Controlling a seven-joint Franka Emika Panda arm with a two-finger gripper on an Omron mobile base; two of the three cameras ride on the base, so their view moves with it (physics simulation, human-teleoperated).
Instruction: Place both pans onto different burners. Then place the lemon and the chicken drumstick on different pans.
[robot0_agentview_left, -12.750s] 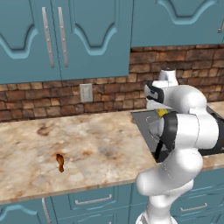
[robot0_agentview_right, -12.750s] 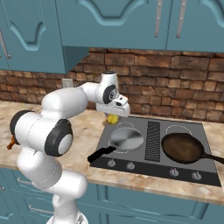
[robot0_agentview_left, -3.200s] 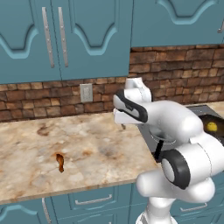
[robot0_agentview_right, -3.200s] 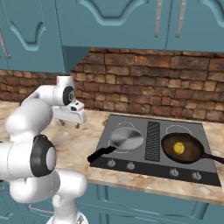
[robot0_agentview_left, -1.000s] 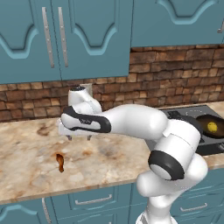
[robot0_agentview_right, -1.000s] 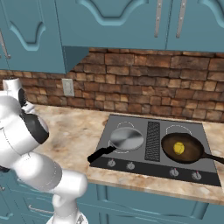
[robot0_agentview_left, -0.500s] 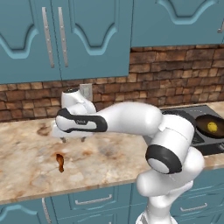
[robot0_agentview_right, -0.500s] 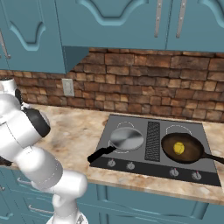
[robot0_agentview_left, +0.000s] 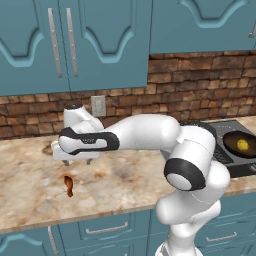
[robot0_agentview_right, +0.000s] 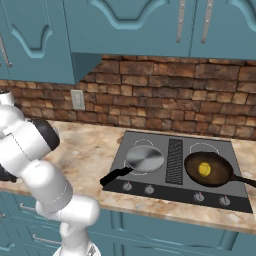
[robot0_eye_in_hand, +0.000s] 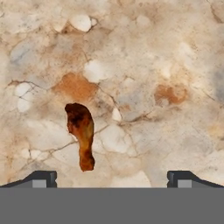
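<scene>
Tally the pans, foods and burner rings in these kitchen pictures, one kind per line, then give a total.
Pans: 2, silver pan, brown pan
Foods: 2, lemon, drumstick
Burner rings: 4 on the cooktop
Total: 8

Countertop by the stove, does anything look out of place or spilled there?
One thing: the chicken drumstick lies bare on the marbled counter, far from the cooktop. The open hand hovers above it. Nothing looks spilled or damaged.
</scene>
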